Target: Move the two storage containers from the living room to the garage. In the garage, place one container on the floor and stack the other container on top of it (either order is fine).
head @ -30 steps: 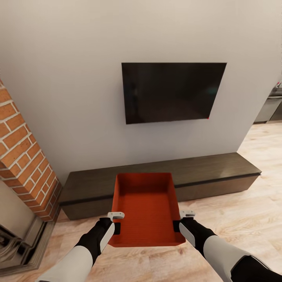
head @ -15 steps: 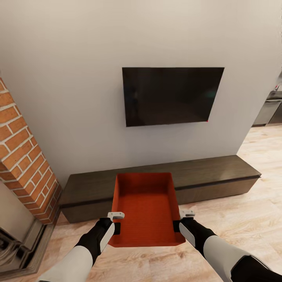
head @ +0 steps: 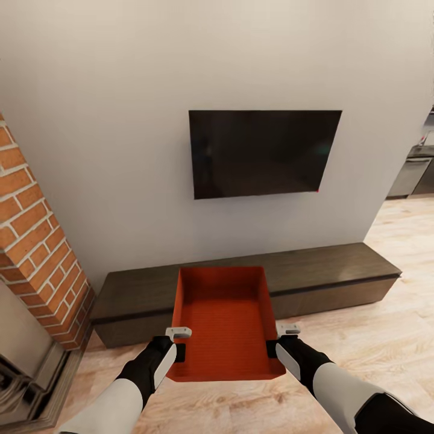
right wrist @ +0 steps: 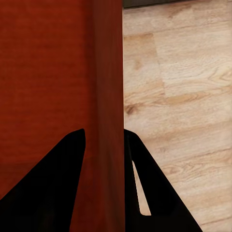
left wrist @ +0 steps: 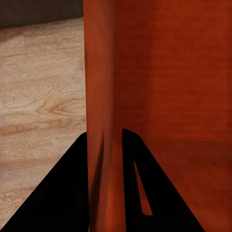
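Observation:
I hold one red-orange storage container (head: 223,325) level in front of me, open side up and empty. My left gripper (head: 179,351) is shut on its left wall, my right gripper (head: 272,348) on its right wall. In the left wrist view the black fingers (left wrist: 72,188) straddle the container's wall (left wrist: 100,121). The right wrist view shows the same: dark fingers (right wrist: 63,183) clamp the red wall (right wrist: 106,96) above light wood plank floor (right wrist: 179,87). I am in the living room.
A long dark wood cabinet (head: 313,271) runs along the pale wall ahead, under a black wall-mounted TV (head: 264,152). A brick column (head: 36,241) stands at left with a fireplace base (head: 24,380) below. Open plank floor (head: 386,337) lies to the right, toward a kitchen unit (head: 416,175).
The whole view has shifted: the TV and cabinet look slightly smaller and lower, so the camera has backed away from the wall. The container stays fixed between my grippers.

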Robot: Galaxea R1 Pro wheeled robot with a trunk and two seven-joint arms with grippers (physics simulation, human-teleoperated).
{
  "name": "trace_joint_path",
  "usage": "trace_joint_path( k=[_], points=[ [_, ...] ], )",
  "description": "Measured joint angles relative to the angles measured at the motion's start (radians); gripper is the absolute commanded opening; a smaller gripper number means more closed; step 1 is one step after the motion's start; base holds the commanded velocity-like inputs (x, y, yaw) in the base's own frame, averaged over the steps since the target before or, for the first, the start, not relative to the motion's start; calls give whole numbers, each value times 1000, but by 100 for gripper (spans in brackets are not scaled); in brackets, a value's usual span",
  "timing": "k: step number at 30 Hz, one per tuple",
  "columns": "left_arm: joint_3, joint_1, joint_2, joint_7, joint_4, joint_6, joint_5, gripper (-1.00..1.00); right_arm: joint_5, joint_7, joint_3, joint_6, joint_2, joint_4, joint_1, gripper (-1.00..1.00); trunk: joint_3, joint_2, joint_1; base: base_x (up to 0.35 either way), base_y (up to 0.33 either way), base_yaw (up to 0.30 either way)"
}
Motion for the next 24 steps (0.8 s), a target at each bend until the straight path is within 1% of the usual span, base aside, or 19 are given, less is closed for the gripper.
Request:
trace_joint_path(
  k=[24],
  points=[
    [0, 0, 0, 0, 1, 0, 0, -100, 1, 1, -1, 0, 1, 2, 0, -100, 37, 0, 0, 0, 0, 0]
  ],
)
